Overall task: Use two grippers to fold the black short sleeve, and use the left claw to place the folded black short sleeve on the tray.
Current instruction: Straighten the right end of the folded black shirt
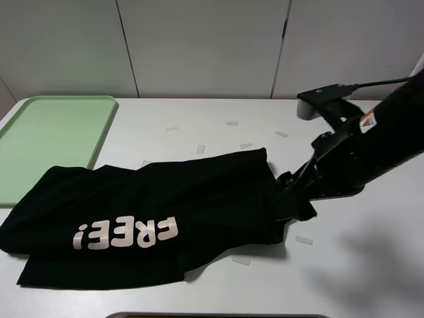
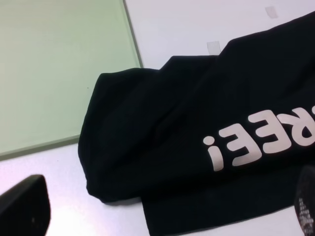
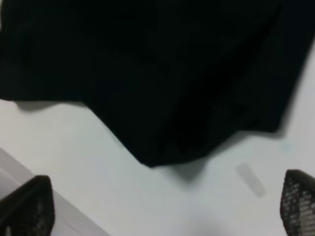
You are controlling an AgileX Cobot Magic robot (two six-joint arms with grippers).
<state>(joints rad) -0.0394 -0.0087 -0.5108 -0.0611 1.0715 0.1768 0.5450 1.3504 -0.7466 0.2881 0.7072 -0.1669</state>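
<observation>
The black short sleeve [image 1: 152, 212] lies folded into a long band across the table, its pale letters upside down to the high camera. Its left end overlaps the near corner of the pale green tray [image 1: 53, 139]. My right gripper [image 1: 291, 199] hovers at the shirt's right end. In the right wrist view this gripper [image 3: 162, 209] is open over bare table, with the shirt's edge [image 3: 162, 98] just beyond its fingertips [image 3: 27, 206]. The left claw [image 2: 165, 216] is open in front of the shirt's left end [image 2: 162, 132]. The high view does not show the left arm.
Small clear tape strips [image 1: 232, 123] dot the white table behind and in front of the shirt, one [image 1: 304, 240] close to the right gripper. A grey wall runs behind the table. A dark edge [image 1: 218, 316] shows at the table's front.
</observation>
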